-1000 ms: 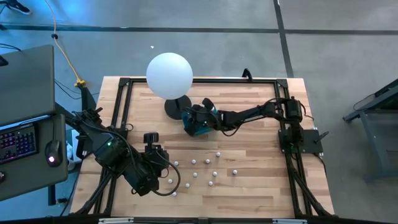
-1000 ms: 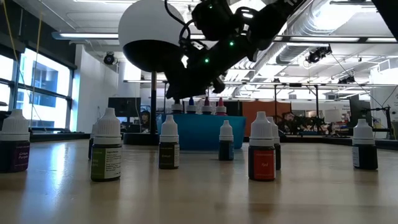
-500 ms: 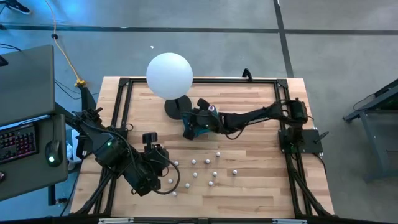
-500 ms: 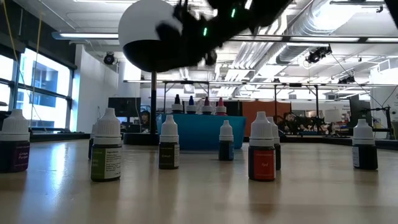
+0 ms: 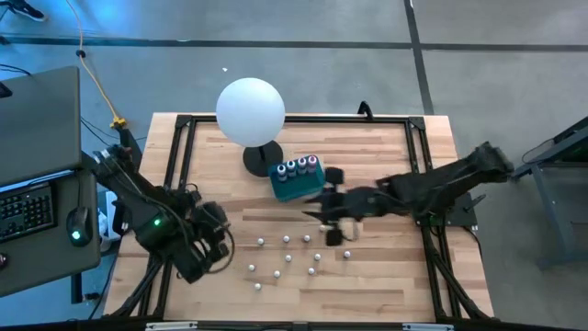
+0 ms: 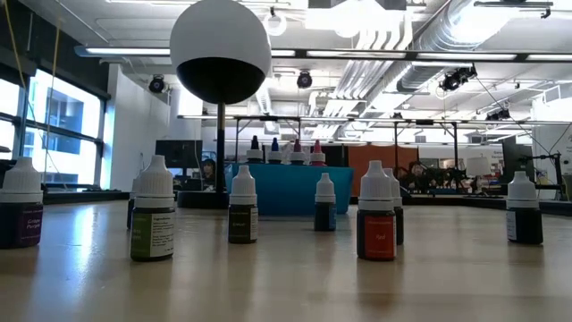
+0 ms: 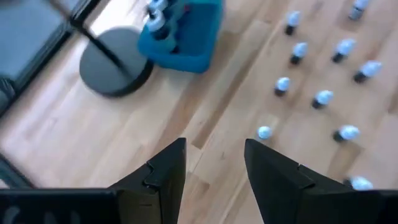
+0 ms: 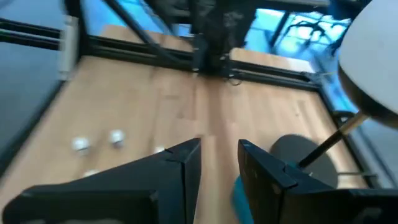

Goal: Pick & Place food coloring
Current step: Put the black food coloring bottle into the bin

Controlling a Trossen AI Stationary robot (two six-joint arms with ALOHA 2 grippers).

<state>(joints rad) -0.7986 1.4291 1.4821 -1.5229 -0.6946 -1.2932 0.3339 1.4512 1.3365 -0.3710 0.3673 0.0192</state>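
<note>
From above, the right gripper (image 5: 333,204) is seen just beside the teal tray (image 5: 296,187), over bare wood, with a gap between its fingers and nothing grasped. Four food coloring bottles (image 5: 300,166) are stood in a row in that tray, on the side away from the gripper. The left gripper (image 5: 219,241) is held well apart from the tray, near the desk's left frame, its fingers parted and empty. Loose white-capped bottles (image 5: 303,253) are scattered between the two grippers on the pale wooden plank desk (image 5: 386,147), which is bordered by a black metal frame. A white sphere lamp (image 5: 250,110) on a round dark base is set just beyond the tray.

From desk height, no gripper is in frame. A label reading "Red" is borne by one orange-labelled bottle (image 6: 376,224); other labels are too small to read. The tray (image 6: 290,190) is seen behind the loose bottles, the four coloured tips (image 6: 284,150) rising above its rim. A large room with ceiling ducts, strip lights and windows is seen behind.

In the left wrist view, two dark angular fingers (image 7: 163,168) are set apart over wood grain, with the tray (image 7: 186,37) and the small bottles (image 7: 323,98) ahead.

In the right wrist view, the fingers (image 8: 186,163) are likewise parted, with the lamp's base (image 8: 305,158) ahead and a few white caps (image 8: 98,140) to one side.
</note>
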